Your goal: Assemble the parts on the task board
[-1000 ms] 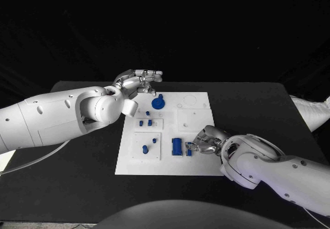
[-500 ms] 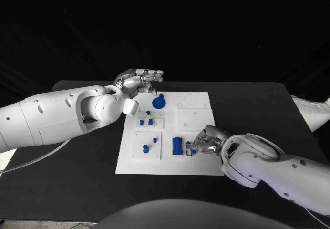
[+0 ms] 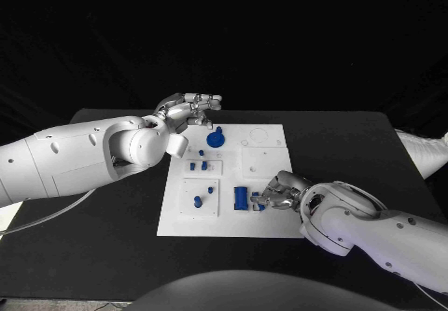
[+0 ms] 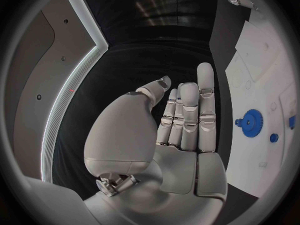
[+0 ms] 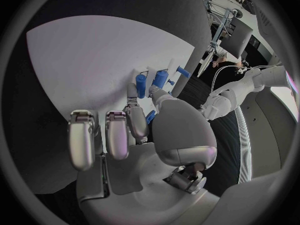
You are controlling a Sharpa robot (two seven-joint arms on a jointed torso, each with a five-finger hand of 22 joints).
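The white task board [image 3: 266, 223] lies mid-table. At its far end sits a blue gear [image 3: 215, 139], also in the left wrist view [image 4: 252, 122]. Small blue pegs [image 3: 197, 166] stand in the middle left, and two more blue pieces [image 3: 198, 202] lie near the front left. A taller blue block [image 3: 240, 197] stands at the front middle. My right hand [image 3: 278, 192] is just right of it, its thumb and a finger pinching a small blue part [image 5: 150, 116] down at the board [image 5: 81, 60]. My left hand [image 3: 191, 107] hovers over the far left corner, its fingers [image 4: 187, 110] straight and holding nothing.
Black table [image 3: 103, 227] surrounds the board on all sides. Two upright blue pegs [image 5: 142, 86] stand just beyond my right hand's fingertips. My left forearm [image 3: 75, 159] hangs over the table left of the board, and the right forearm [image 3: 373, 233] crosses its front right corner.
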